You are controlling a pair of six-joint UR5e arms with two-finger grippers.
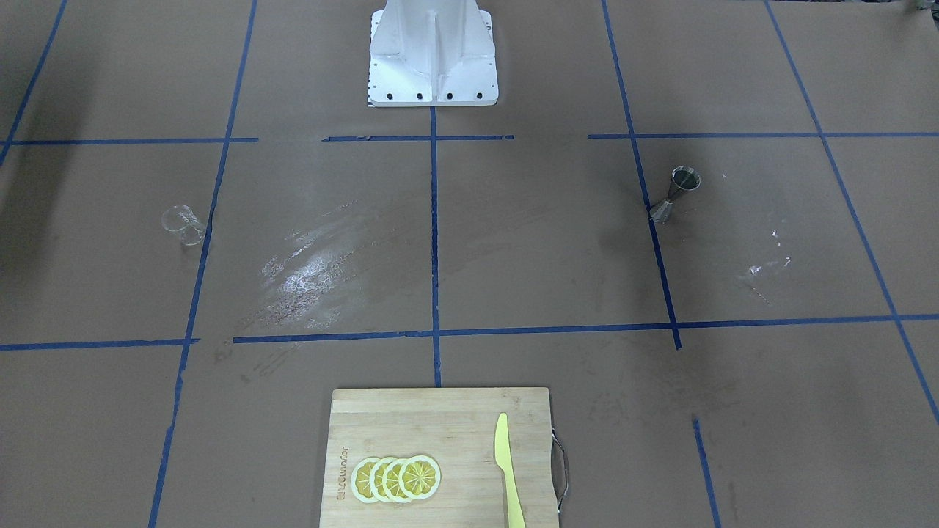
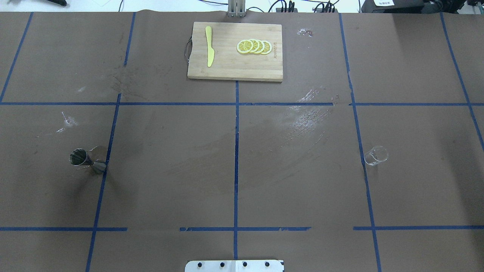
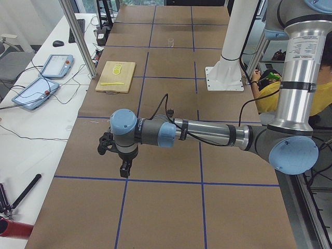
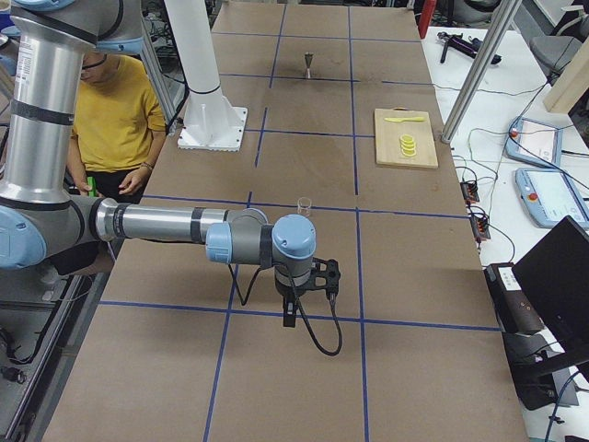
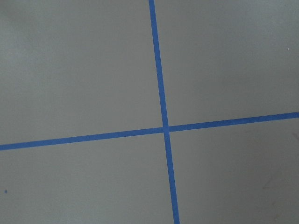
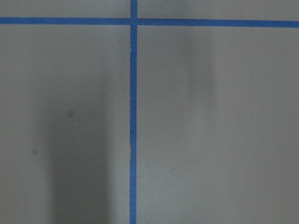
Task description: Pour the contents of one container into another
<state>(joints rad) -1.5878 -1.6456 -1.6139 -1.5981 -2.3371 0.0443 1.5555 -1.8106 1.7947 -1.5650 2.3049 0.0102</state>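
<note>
front view, count: 1 tumbler (image 1: pixel 183 224), 1 jigger (image 1: pixel 676 194), 1 cutting board (image 1: pixel 447 422), 4 lemon slices (image 1: pixel 396 478), 1 knife (image 1: pixel 508 469), 1 robot base (image 1: pixel 433 59)
front view, tumbler: clear glass, on view's left = robot's right side, just beside a tape line (image 1: pixel 434 242); contents cannot tell
front view, jigger: steel, upright, on view's right = robot's left side, foot on a tape line, well apart from tumbler
front view, board: at the edge opposite the robot base; lemon slices overlap in a row, yellow knife lies beside them, apart
overhead, layout: jigger left, tumbler right, cutting board far centre
overhead, surface: brown paper (image 2: pixel 170 170) with a blue tape grid, pale shiny scuffs
exterior left, left gripper (image 3: pixel 124 170): near arm stretched low, gripper points down over the paper; spread or pressed together cannot tell
exterior left, room: 1 person (image 3: pixel 262 93) in yellow by the robot base, 2 teach pendants (image 3: pixel 54 66) on a white side table
exterior right, right gripper (image 4: pixel 288 318): near arm stretched low, gripper points down by a tape line; spread or pressed together cannot tell; tumbler stands beyond it, apart
wrist views, both: brown paper and crossing tape lines only
</note>
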